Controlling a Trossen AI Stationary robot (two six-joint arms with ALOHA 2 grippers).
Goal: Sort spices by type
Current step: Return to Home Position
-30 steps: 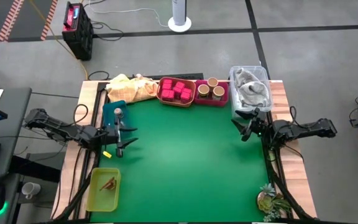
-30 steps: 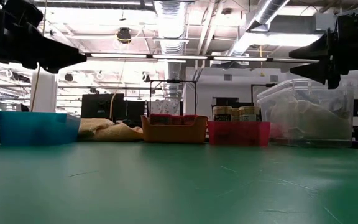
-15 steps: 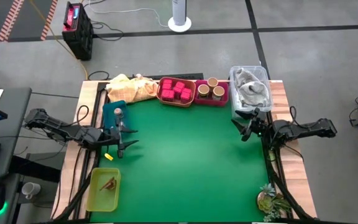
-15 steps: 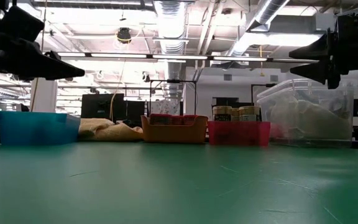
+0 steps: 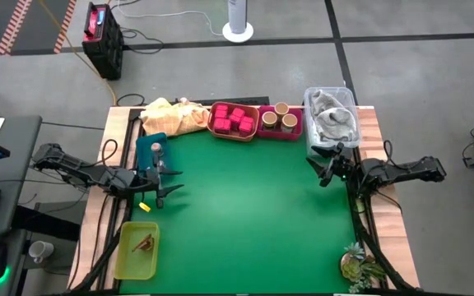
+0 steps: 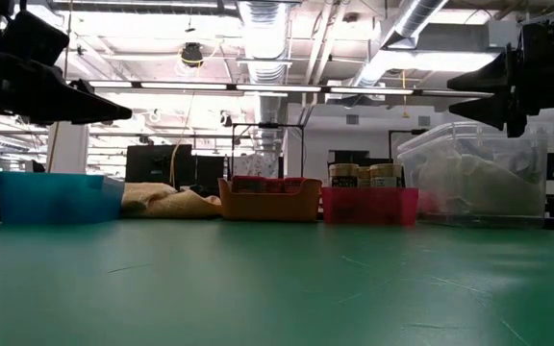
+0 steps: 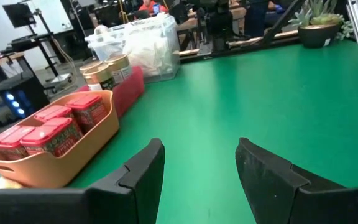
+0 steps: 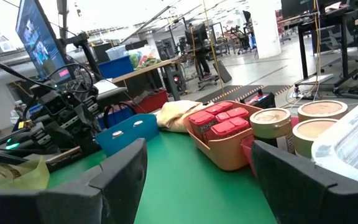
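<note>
Two things sit at the near edge of the table from where I'm standing: a yellow-green tray [image 5: 134, 265] on the left corner with the brown twiggy piece [image 5: 145, 242] lying inside it, and a little potted plant [image 5: 358, 265] on the right corner, on the green mat [image 5: 253, 214]. A bit further in there's a small yellow tag hanging by a cord from the left gripper [image 5: 173, 181]. That gripper hangs above the left side of the mat, fingers spread apart and holding nothing, just bare green between them. The right gripper [image 5: 316, 170] mirrors it above the right side, pointing inward, fingers likewise parted and empty. The two are well apart, with the whole middle of the mat between them. Just behind the left gripper is a teal tray [image 5: 144, 144] with a tiny shaker [image 5: 157, 149] in it, can't make out more than that. Then the back row, left to right: a pale yellow cloth [image 5: 171, 115] all bunched up, an orange tray [image 5: 235, 136] packed with the pink-red boxes [image 5: 234, 117], a magenta tray [image 5: 280, 136] right up against it with the round wooden jars [image 5: 288, 123] standing upright, and a clear plastic bin [image 5: 309, 103] with grey-white fabric [image 5: 332, 115] stuffed in. Way past the table on the floor there's a black box with a red top [image 5: 101, 33].
</note>
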